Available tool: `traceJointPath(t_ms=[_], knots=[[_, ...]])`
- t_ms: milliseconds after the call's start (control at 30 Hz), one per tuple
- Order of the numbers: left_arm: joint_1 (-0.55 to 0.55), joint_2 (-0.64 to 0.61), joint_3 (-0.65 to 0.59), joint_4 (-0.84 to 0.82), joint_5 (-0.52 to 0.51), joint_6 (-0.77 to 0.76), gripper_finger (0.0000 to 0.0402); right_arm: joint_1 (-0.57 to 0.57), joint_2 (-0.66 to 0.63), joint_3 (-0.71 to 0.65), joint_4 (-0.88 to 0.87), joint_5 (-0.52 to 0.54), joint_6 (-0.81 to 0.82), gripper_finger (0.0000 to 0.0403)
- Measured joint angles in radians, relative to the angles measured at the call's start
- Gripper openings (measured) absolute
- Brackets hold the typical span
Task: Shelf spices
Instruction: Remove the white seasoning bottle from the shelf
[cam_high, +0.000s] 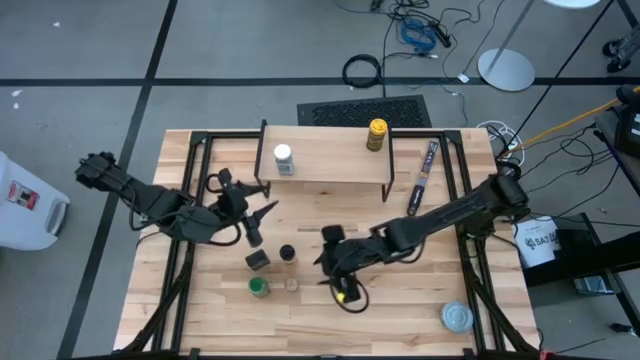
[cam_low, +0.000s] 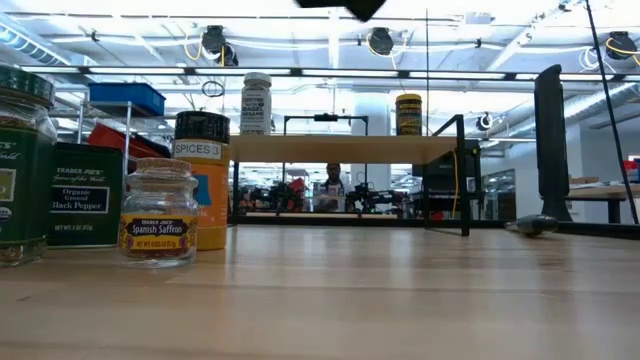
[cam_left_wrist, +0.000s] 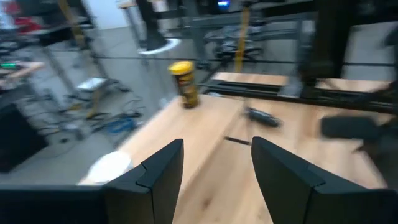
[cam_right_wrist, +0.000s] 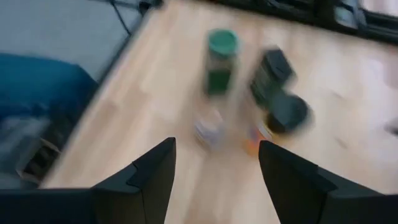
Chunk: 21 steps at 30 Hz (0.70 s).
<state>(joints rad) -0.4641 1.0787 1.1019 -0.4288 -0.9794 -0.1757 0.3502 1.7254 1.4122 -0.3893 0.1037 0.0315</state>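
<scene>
The shelf (cam_high: 325, 165) stands at the table's far middle and carries a white-lidded jar (cam_high: 283, 160) and a yellow-lidded jar (cam_high: 377, 134) upright on its plank. On the table in front stand a dark square tin (cam_high: 258, 260), an orange jar with a dark lid (cam_high: 288, 254), a green-lidded jar (cam_high: 259, 288) and a small clear jar (cam_high: 291, 285). My left gripper (cam_high: 260, 213) is open, raised just off the shelf's near left corner. My right gripper (cam_high: 335, 275) is open, right of the four table spices, which show ahead of its fingers in its wrist view.
A long thin dark packet (cam_high: 424, 178) lies right of the shelf. A flat round silver tin (cam_high: 457, 318) sits near the table's near right corner. Black frame rails (cam_high: 185, 250) run along both table sides. Bare wood lies between the shelf and the silver tin.
</scene>
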Motion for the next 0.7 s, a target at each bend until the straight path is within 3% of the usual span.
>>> traceJointPath(t_ms=[200, 367, 500, 700], knots=[[0.134, 0.002, 0.0, 0.001, 0.003, 0.054, 0.0199, 0.0, -0.085, 0.0, -0.3, 0.153, 0.042, 0.0217], [0.327, 0.0, 0.0, 0.003, 0.27, 0.168, 0.0205, -0.001, -0.098, -0.016, -0.404, 0.163, 0.085, 0.0217], [0.49, 0.0, 0.0, 0.0, 0.495, 0.214, 0.0251, -0.002, -0.098, -0.059, -0.419, 0.161, 0.079, 0.0217], [0.663, 0.0, 0.0, -0.007, 0.644, 0.29, 0.0335, -0.025, -0.103, -0.114, -0.433, 0.16, 0.078, 0.0217]])
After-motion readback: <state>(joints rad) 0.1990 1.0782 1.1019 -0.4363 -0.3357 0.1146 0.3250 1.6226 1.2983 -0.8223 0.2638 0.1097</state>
